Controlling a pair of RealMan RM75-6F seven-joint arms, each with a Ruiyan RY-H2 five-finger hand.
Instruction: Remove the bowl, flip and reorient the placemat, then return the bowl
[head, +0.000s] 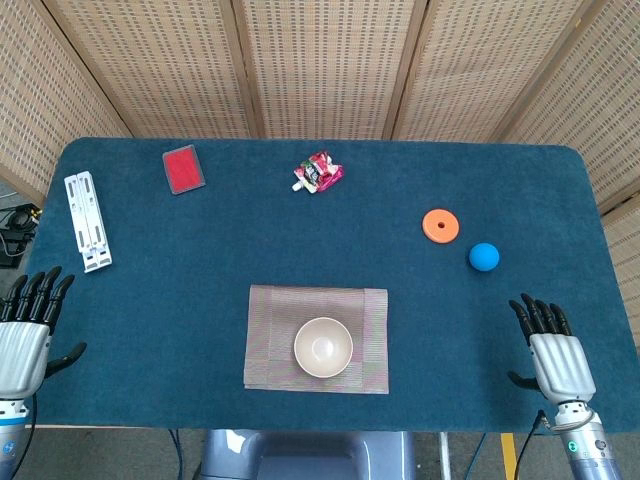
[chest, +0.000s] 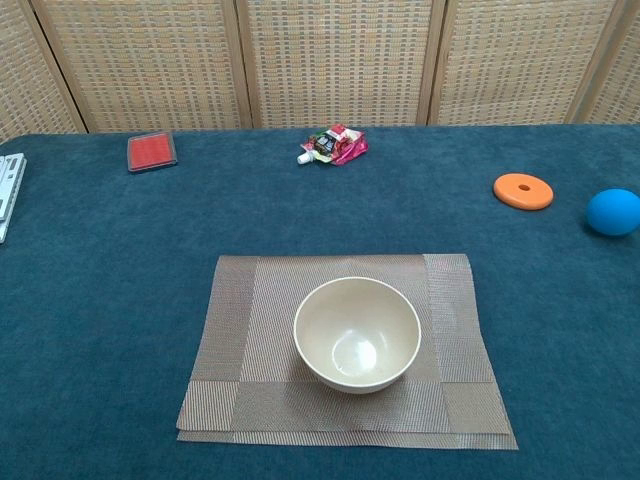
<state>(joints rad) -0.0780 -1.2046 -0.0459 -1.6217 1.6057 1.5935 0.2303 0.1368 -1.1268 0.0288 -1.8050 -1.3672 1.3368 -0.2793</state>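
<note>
A cream bowl (head: 323, 347) (chest: 357, 333) stands upright and empty on a brown woven placemat (head: 270, 340) (chest: 240, 340) near the table's front edge, slightly right of the mat's middle. My left hand (head: 28, 325) is held up at the front left corner with fingers straight and apart, holding nothing. My right hand (head: 553, 345) is held up at the front right, fingers spread, empty as well. Both hands are far from the mat and bowl. Neither hand shows in the chest view.
On the blue table top (head: 200, 260) lie a red flat case (head: 184, 168), a white hinged stand (head: 87, 220), a pink snack packet (head: 318, 173), an orange ring (head: 440, 225) and a blue ball (head: 484, 257). Wicker screens stand behind.
</note>
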